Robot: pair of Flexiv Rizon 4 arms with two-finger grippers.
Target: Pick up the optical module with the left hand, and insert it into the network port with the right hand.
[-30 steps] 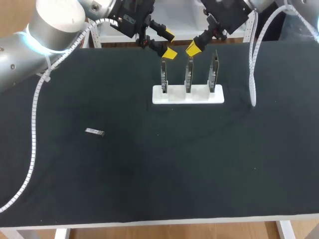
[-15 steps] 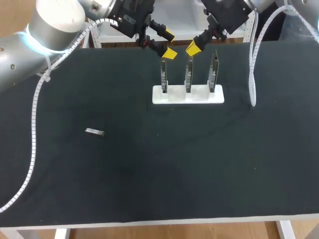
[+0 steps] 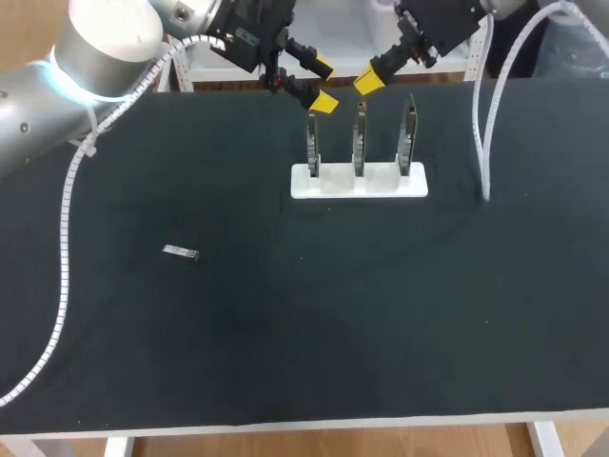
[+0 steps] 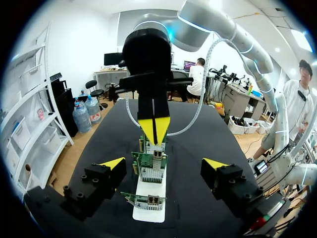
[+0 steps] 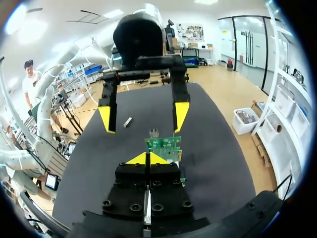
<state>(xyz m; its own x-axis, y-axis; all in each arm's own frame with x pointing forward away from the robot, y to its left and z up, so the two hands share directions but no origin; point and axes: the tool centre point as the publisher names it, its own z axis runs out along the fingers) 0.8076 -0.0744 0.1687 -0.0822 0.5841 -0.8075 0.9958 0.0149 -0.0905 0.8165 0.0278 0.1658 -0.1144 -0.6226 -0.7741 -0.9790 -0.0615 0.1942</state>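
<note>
Optical module (image 3: 180, 252) was noted lying flat on the desk (image 3: 285, 333), well apart from both hands. Left hand (image 3: 324, 84) was held wide and empty near the white card rack (image 3: 359, 182). Right hand (image 3: 369, 81) was pinched closed on nothing.

Bright, even overhead light casts only faint shadows.
</note>
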